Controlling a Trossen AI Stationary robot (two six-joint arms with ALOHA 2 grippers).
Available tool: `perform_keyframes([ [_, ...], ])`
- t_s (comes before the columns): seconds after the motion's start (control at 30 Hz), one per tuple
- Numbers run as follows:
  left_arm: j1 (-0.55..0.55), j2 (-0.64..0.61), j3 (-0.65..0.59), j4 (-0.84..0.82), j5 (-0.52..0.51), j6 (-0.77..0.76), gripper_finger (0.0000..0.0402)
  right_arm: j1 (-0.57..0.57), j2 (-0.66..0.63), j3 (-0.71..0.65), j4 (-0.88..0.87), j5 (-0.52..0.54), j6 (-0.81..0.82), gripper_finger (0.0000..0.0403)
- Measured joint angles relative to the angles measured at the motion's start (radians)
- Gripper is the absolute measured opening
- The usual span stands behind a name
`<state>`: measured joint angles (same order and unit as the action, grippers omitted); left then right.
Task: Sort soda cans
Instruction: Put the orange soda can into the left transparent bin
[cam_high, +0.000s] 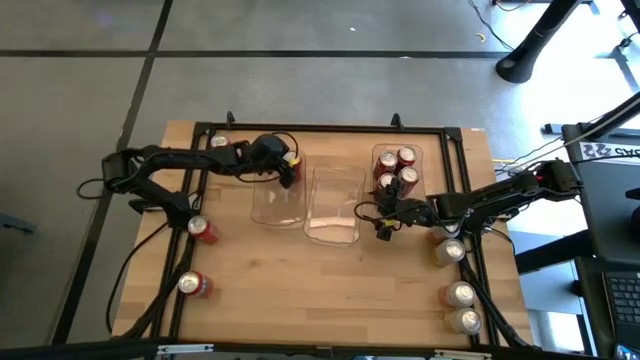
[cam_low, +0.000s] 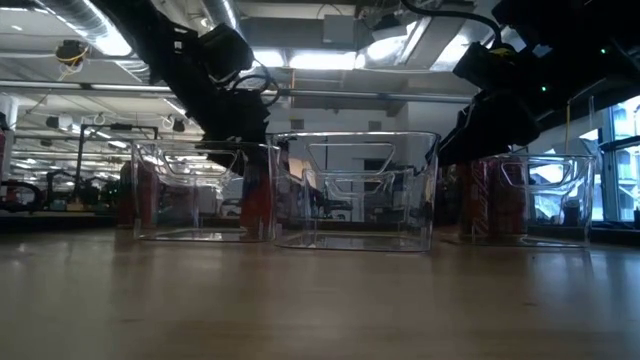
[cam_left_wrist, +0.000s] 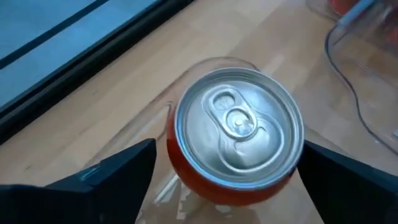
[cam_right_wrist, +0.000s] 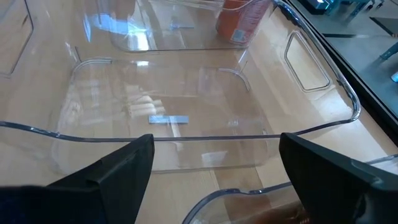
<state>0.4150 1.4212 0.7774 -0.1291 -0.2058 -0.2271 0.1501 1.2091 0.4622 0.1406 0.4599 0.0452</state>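
A red soda can (cam_left_wrist: 233, 146) with a silver top stands upright on the floor of the left clear bin (cam_high: 277, 200), in its far right corner. My left gripper (cam_left_wrist: 229, 163) hovers above it, open, one finger on either side of the can and a narrow gap at each. It shows at the bin's far corner in the high view (cam_high: 291, 172). My right gripper (cam_high: 384, 218) is open with nothing between its fingers, over the right-hand rim of the middle clear bin (cam_right_wrist: 186, 134), which holds nothing. The right bin (cam_high: 398, 172) holds several red cans.
Three red cans (cam_high: 203, 230) (cam_high: 195, 285) stand loose on the table's left side. Four pale cans (cam_high: 450, 250) (cam_high: 460, 294) (cam_high: 466, 320) stand near the right edge. A black frame (cam_high: 300, 128) runs around the wooden table. Bare wood lies in front of the bins.
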Motion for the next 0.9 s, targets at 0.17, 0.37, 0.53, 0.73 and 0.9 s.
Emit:
perform_keyframes([
  [0.17, -0.003, -0.009, 0.005, -0.025, 0.0, -0.001, 0.0378, 0.0, 0.0, 0.0, -0.001, 0.0, 0.0, 0.0347],
  [0.37, -0.003, -0.086, 0.104, -0.244, 0.0, -0.026, 0.0379, 0.0, 0.0, 0.0, -0.003, 0.0, 0.0, 0.0347],
  [0.53, -0.003, -0.169, 0.202, -0.451, -0.006, -0.064, 0.0379, 0.0, 0.0, 0.0, -0.003, 0.0, -0.001, 0.0347],
  [0.73, 0.003, -0.247, 0.278, -0.67, -0.16, -0.134, 0.0379, 0.0, 0.0, 0.0, -0.002, 0.0, -0.001, 0.0347],
  [0.9, 0.048, -0.263, 0.304, -0.843, -0.305, -0.211, 0.0379, 0.0, 0.0, 0.0, -0.002, 0.0, -0.001, 0.0347],
])
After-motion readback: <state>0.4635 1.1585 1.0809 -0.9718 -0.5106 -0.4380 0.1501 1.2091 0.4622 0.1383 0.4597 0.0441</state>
